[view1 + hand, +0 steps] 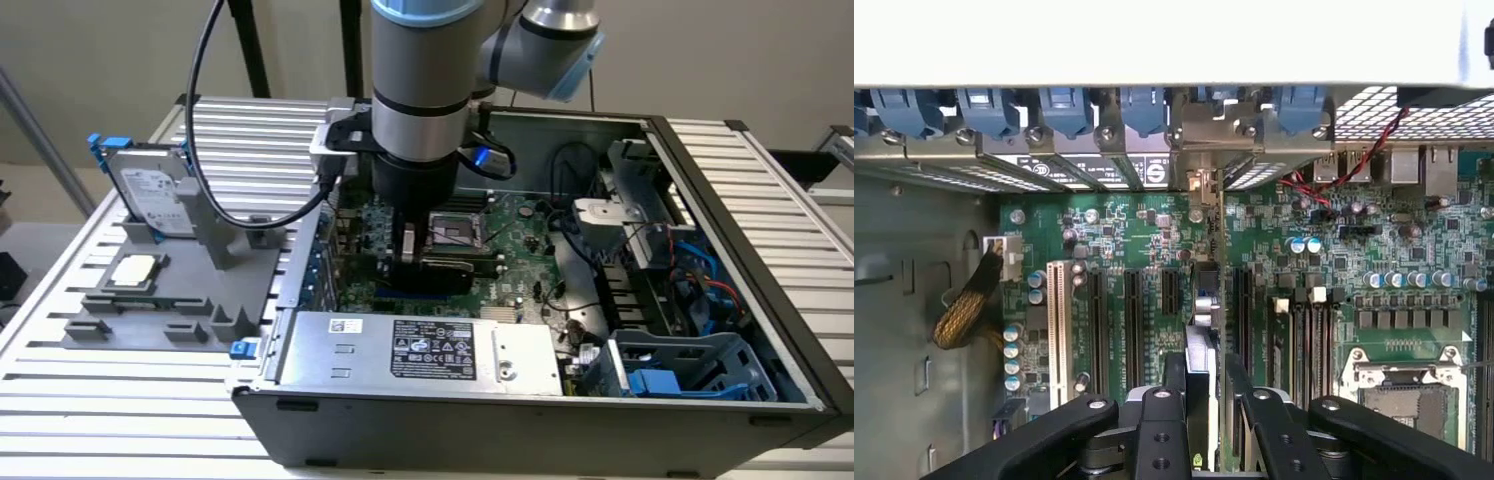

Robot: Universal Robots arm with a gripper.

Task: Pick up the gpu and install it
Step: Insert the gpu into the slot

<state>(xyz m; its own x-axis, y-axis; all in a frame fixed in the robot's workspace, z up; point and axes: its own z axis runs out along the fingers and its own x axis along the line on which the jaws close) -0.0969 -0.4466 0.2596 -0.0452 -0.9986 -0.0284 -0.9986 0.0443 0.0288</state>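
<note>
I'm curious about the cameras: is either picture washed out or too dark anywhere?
Wrist view: a pale band along the case's edge is blown out to white, yet the motherboard is evenly lit. Exterior view: the arm shades the board beneath it; the power supply is brightly lit.

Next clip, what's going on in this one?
A single robot arm has reached down into an open desktop computer case. Its end effector grips a thin flat black expansion card edge-on, low over the green motherboard among its expansion slots. On the grey slatted table beside the case, a grey parts holder carries a silver hard drive with blue rails and a small square silver chip.
</note>
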